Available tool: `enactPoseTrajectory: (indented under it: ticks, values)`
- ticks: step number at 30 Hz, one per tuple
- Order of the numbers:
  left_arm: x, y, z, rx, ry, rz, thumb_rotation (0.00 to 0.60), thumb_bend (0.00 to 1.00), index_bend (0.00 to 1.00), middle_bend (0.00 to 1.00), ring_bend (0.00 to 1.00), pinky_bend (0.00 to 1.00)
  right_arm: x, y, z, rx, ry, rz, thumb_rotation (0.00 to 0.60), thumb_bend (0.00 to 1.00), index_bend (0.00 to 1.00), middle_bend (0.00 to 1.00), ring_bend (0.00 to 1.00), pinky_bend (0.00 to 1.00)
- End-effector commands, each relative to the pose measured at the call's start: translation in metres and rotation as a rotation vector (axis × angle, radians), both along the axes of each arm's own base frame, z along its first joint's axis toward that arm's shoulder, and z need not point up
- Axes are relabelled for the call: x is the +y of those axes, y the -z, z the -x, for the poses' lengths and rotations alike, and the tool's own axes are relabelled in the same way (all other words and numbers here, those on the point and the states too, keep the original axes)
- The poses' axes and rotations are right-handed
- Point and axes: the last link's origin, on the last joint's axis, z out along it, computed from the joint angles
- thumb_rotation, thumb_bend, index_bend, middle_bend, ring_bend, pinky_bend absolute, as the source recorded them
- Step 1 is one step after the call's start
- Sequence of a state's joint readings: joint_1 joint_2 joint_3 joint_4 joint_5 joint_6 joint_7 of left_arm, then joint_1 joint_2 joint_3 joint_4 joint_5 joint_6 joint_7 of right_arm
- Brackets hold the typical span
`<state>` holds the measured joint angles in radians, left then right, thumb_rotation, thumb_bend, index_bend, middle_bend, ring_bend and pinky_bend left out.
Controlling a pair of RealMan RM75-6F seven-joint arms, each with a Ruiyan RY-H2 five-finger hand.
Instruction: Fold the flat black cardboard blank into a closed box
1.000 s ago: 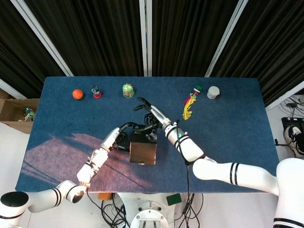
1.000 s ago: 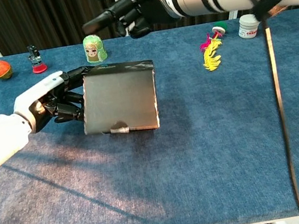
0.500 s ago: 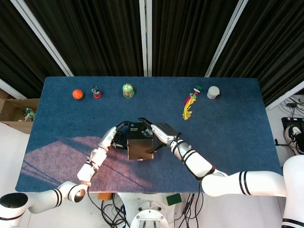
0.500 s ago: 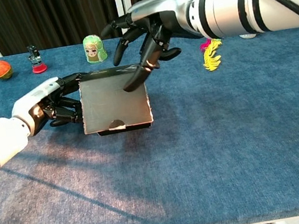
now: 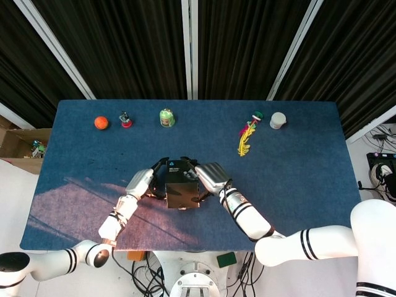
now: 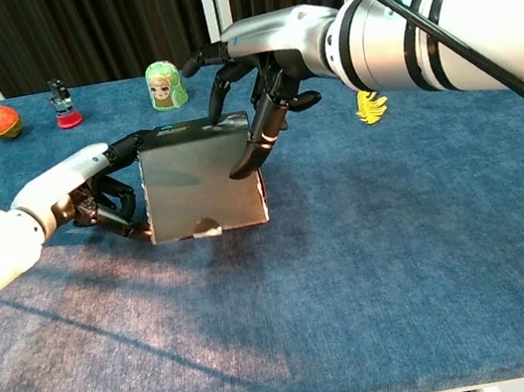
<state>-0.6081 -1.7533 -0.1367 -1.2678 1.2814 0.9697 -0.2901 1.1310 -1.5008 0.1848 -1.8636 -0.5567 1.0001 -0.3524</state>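
The black cardboard box (image 6: 201, 178), matte and a little shiny on its broad face, stands folded up into a squarish block near the middle of the blue felt-covered table (image 6: 375, 268), about midway between the left and right edges. A small pale tab (image 6: 208, 228) shows at the bottom of the face turned toward the chest camera. From above (image 5: 182, 184) the box sits squeezed between the 2 hands.

The left hand (image 6: 89, 185) is pressed against the box's left side, fingers partly curled with the dark fingertips (image 6: 123, 147) reaching to the top left corner; seen overhead (image 5: 141, 182) it hugs that side. The right hand (image 6: 264, 55) comes in from above and the right, fingers spread and bent downward, with fingertips (image 6: 242, 167) touching the top edge and the front face near the right side; overhead (image 5: 209, 177) it cups the box's right side. Neither hand closes fully around the box; both press on it.
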Motion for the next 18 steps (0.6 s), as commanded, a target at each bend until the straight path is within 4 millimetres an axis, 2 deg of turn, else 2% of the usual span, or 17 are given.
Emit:
enactPoseTrajectory:
  ticks: [1, 6, 10, 14, 18]
  values:
    - [-0.009, -0.014, 0.000, 0.136, 0.034, -0.041, 0.513, 0.03, 0.00, 0.12, 0.71, 1.00, 0.001, -0.001, 0.001, -0.006, 0.004, 0.004, 0.600, 0.00, 0.10, 0.27, 0.71, 1.00]
    - [-0.016, -0.034, 0.004, 0.292, 0.053, -0.068, 0.513, 0.02, 0.00, 0.10, 0.71, 1.00, 0.001, 0.000, -0.001, 0.010, -0.019, 0.039, 0.600, 0.00, 0.12, 0.29, 0.72, 1.00]
    - [-0.020, -0.060, 0.006, 0.376, 0.056, -0.123, 0.518, 0.01, 0.00, 0.09, 0.70, 1.00, 0.002, 0.005, -0.005, 0.071, -0.110, 0.163, 0.600, 0.00, 0.18, 0.31, 0.73, 1.00]
    - [-0.025, -0.081, 0.008, 0.401, 0.052, -0.153, 0.535, 0.01, 0.00, 0.09, 0.70, 1.00, 0.005, 0.014, -0.006, 0.134, -0.201, 0.295, 0.600, 0.00, 0.25, 0.34, 0.73, 1.00]
    - [-0.029, -0.097, 0.012, 0.410, 0.046, -0.173, 0.541, 0.01, 0.00, 0.09, 0.70, 1.00, 0.011, 0.028, -0.005, 0.153, -0.230, 0.335, 0.600, 0.00, 0.27, 0.35, 0.73, 1.00]
